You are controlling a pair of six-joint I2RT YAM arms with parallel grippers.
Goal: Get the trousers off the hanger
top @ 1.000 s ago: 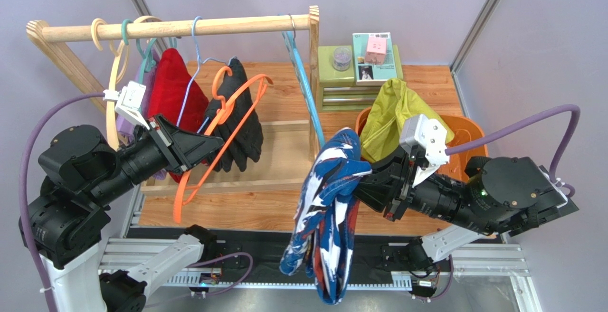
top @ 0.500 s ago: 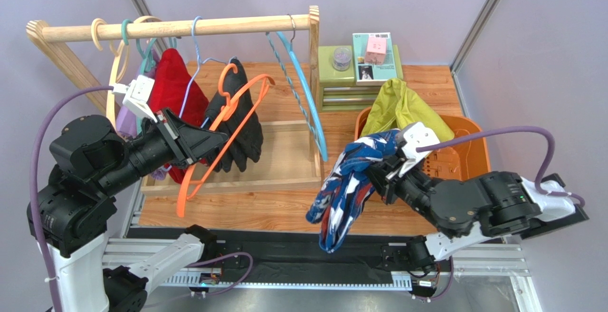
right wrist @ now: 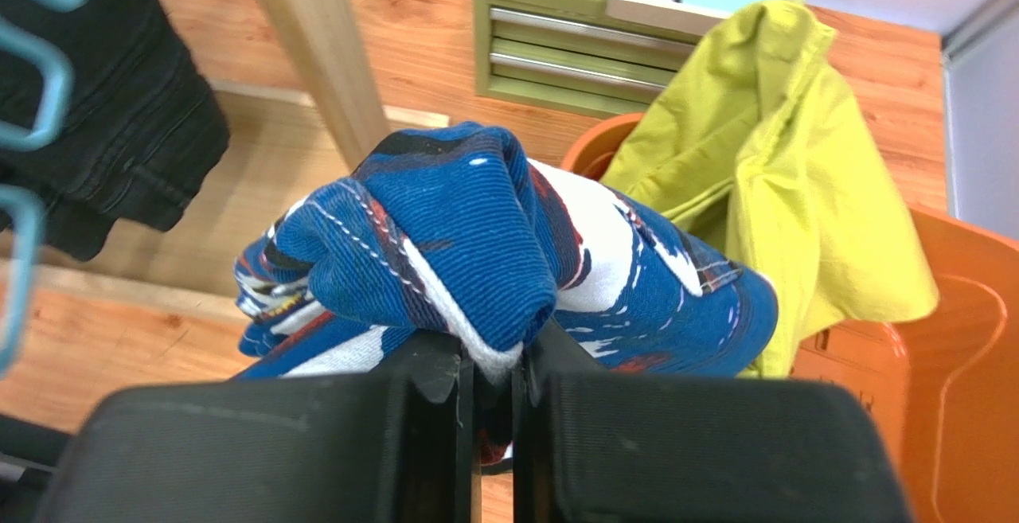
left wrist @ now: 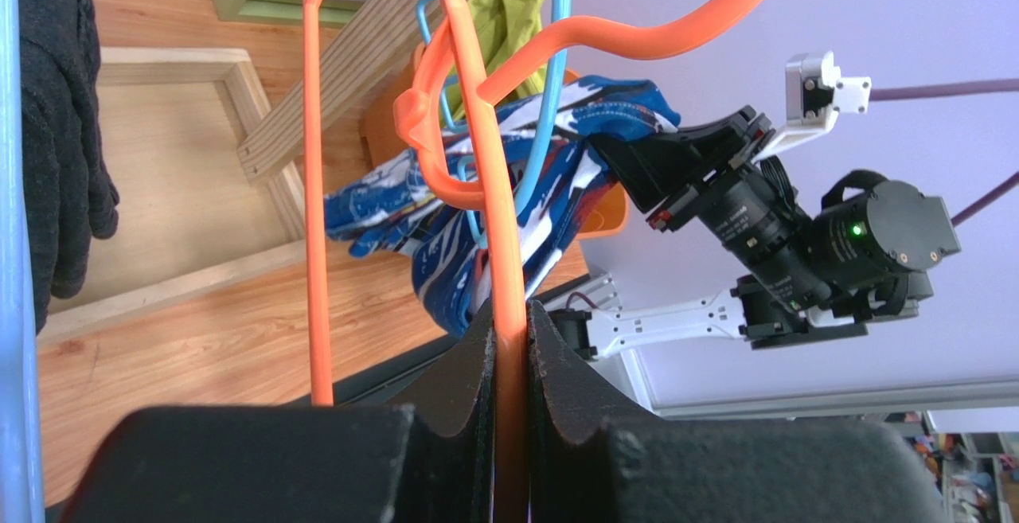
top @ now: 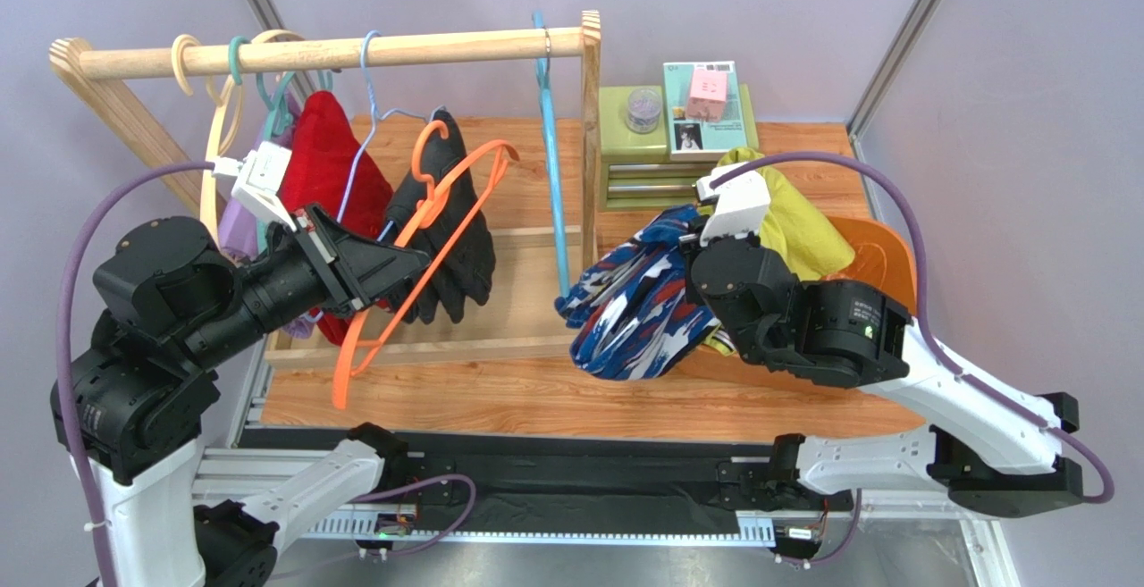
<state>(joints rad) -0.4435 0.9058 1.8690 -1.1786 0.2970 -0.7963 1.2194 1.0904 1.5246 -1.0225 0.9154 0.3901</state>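
The navy blue trousers (top: pixel 631 312) with white and red print hang bunched from my right gripper (top: pixel 688 295), clear of any hanger, just left of the orange basket (top: pixel 880 259). In the right wrist view the gripper (right wrist: pixel 490 362) is shut on a fold of them (right wrist: pixel 479 225). The yellow-green trousers (top: pixel 792 219) lie draped over the basket's rim, and show in the right wrist view (right wrist: pixel 778 153). My left gripper (top: pixel 403 266) is shut on the bare orange hanger (top: pixel 390 306); the left wrist view shows its rod (left wrist: pixel 502 225) pinched between the jaws of the gripper (left wrist: pixel 511 332).
A wooden rail (top: pixel 336 51) carries several hangers, a red garment (top: pixel 329 158), a black garment (top: pixel 457 239) and a bare blue hanger (top: pixel 551 172). A green drawer box (top: pixel 665 132) with small items on top stands behind the basket. The rack's wooden base frame (top: pixel 537 339) lies below.
My right gripper has carried the navy trousers down and back towards the basket. The blue hanger has swung back to hang straight. My left arm has barely moved.
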